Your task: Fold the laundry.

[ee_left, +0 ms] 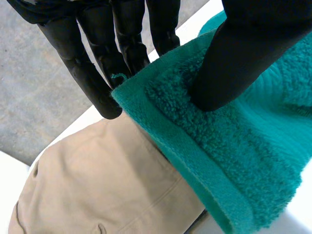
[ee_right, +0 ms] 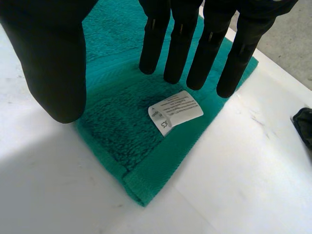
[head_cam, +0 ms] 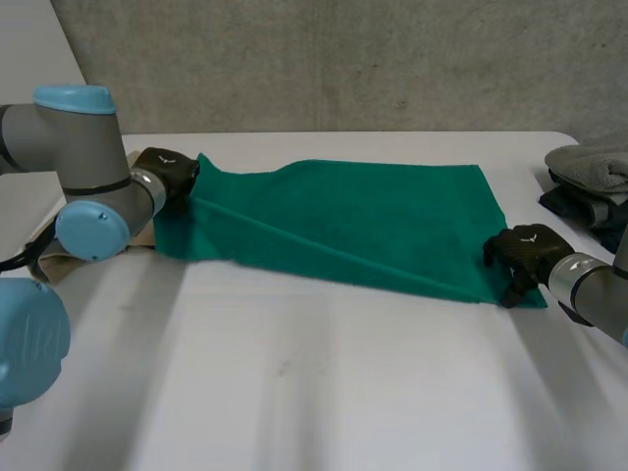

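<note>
**Green towel pinched at one corner, the other not yet grasped**

A green towel (head_cam: 363, 221) lies spread on the white tabletop (head_cam: 294, 392). The left hand (head_cam: 167, 175) pinches the towel's far left corner between thumb and fingers, lifted over a beige cloth (ee_left: 97, 185). The right hand (head_cam: 525, 255) is poised over the near right corner, fingers straight and released, just above the white label (ee_right: 174, 111). The first fold looks barely begun. Next, the right hand probably needs to close on its corner.

Teal terry towel (head_cam: 363, 221) lies spread across the white counter (head_cam: 294, 392), a diagonal ridge running from its raised left corner to its near right corner. That right corner lies flat, a white care label (ee_right: 175, 111) showing on it
</note>
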### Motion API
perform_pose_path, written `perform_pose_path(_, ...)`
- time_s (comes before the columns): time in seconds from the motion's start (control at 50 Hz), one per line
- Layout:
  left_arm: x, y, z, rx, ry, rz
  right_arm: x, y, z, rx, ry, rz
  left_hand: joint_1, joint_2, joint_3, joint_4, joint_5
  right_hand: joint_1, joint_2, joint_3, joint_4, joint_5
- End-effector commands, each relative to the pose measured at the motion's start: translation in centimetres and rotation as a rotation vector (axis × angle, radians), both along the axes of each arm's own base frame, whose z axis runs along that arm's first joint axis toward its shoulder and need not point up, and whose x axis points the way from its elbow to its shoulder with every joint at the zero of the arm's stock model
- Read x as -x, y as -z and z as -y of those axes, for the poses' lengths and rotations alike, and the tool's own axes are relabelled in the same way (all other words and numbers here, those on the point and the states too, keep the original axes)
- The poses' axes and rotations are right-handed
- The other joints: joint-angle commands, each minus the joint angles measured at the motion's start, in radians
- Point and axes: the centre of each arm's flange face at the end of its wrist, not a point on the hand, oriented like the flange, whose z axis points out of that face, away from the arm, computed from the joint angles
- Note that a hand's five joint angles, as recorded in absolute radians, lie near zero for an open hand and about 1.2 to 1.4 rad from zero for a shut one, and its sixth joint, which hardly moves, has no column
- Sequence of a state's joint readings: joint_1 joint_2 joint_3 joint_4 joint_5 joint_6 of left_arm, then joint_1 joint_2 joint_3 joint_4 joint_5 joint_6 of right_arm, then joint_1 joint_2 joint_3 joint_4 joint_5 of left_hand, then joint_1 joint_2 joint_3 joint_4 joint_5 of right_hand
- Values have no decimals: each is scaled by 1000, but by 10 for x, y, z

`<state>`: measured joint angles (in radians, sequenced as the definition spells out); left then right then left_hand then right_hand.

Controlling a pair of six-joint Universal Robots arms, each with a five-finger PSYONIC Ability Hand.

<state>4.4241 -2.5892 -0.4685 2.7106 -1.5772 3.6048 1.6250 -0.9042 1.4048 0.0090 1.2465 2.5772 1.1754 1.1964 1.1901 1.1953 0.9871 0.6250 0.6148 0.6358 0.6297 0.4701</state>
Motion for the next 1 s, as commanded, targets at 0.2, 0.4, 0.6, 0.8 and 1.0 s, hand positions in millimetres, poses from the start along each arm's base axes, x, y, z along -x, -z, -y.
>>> perform_pose_path(0.2, -9, 9, 8, 4, -46, 12, -2, 5, 5, 11, -1, -8, 221, 200, 206, 201, 235, 195, 205, 184, 190, 176)
perform_pose_path(0.4, -11, 6, 5, -11, -50, 10, -3, 5, 4, 8, 1, -12, 221, 200, 206, 201, 235, 771, 781, 760, 767, 752)
perform_pose_path(0.6, -24, -7, -49, -184, -5, 67, 19, -26, -11, -50, -22, -32, 221, 200, 206, 201, 235, 771, 781, 760, 767, 752)
perform_pose_path(0.8, -60, -3, -152, -486, 211, 217, 60, -52, -57, -292, -220, -329, 221, 200, 206, 201, 235, 771, 781, 760, 767, 752)
perform_pose_path(1.0, -88, 11, -197, -640, 342, 295, 81, -70, -82, -449, -265, -401, 221, 200, 206, 201, 235, 771, 781, 760, 767, 752)
